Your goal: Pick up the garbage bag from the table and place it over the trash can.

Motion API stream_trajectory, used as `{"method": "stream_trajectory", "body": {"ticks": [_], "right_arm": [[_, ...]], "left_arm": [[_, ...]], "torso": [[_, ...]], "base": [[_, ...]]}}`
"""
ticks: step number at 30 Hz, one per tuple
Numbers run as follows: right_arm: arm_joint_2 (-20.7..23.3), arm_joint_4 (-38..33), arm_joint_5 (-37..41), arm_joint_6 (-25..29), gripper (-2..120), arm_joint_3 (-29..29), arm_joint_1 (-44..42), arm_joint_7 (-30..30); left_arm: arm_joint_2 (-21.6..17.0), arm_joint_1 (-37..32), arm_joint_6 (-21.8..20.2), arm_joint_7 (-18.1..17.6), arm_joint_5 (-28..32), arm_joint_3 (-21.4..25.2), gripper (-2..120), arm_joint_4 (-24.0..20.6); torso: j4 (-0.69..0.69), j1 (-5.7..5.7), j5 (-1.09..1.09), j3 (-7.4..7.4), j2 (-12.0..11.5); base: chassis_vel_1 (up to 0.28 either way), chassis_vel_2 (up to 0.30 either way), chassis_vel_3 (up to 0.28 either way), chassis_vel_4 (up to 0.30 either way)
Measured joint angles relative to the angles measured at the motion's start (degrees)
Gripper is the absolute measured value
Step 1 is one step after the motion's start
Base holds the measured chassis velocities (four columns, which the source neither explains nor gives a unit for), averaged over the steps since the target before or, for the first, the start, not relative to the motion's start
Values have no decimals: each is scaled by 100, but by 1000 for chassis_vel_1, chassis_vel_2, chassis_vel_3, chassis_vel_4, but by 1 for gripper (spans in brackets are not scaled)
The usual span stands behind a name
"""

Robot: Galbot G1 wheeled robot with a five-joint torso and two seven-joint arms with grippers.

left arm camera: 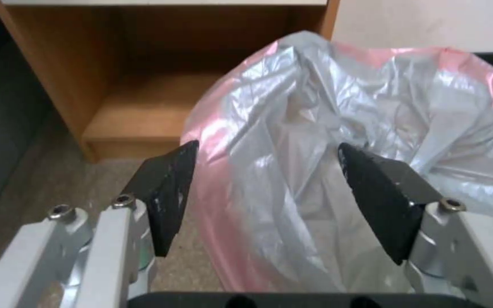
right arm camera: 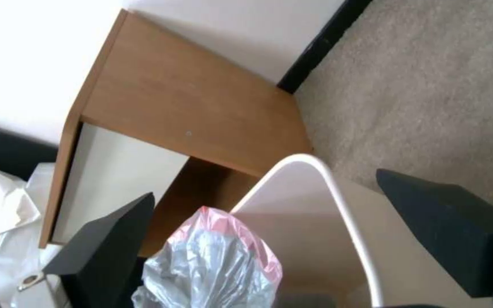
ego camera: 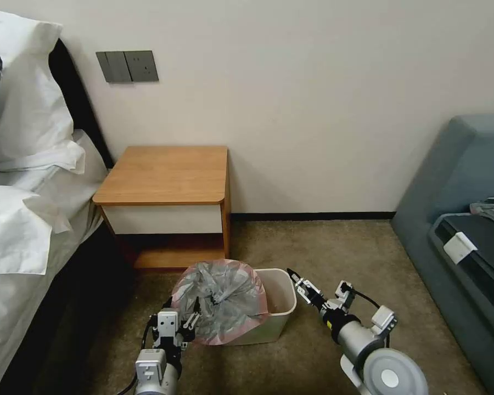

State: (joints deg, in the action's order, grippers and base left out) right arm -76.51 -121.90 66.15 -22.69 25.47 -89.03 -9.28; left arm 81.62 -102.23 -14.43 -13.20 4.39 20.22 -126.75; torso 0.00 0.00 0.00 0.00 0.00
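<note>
The garbage bag (ego camera: 220, 300), grey crinkled plastic with a pink rim, bulges over the left half of the cream-white trash can (ego camera: 264, 331) on the carpet. The can's right half shows bare inside. My left gripper (ego camera: 182, 308) is open at the bag's left side; in the left wrist view the bag (left arm camera: 326, 141) fills the gap between the spread fingers (left arm camera: 164, 188). My right gripper (ego camera: 298, 281) is open at the can's right rim; the right wrist view shows the rim (right arm camera: 338, 192) and the bag's edge (right arm camera: 218, 261) between its fingers. The table (ego camera: 164, 173) stands behind the can with nothing on top.
A bed with white pillows (ego camera: 27, 181) runs along the left, close to my left arm. A blue-grey sofa (ego camera: 466, 219) with a white tag stands at the right. Open carpet (ego camera: 324, 247) lies between the can and the sofa. The wall is behind the table.
</note>
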Motion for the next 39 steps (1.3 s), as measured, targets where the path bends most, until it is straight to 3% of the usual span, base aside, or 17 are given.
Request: {"method": "stream_trajectory", "body": {"ticks": [26,39], "right_arm": [[-62,54,-266,100,100,-180,-51,24],[-133,18,-442,180,100,-114,-240,114]], "left_arm": [[-78,650,-265,-87,242,-247,68,481],[-100,1086,-701,-481,389,-465,63,666]], "torso": [[0,0,0,0,0],[0,0,0,0,0]], "base": [[0,0,0,0],[0,0,0,0]]}}
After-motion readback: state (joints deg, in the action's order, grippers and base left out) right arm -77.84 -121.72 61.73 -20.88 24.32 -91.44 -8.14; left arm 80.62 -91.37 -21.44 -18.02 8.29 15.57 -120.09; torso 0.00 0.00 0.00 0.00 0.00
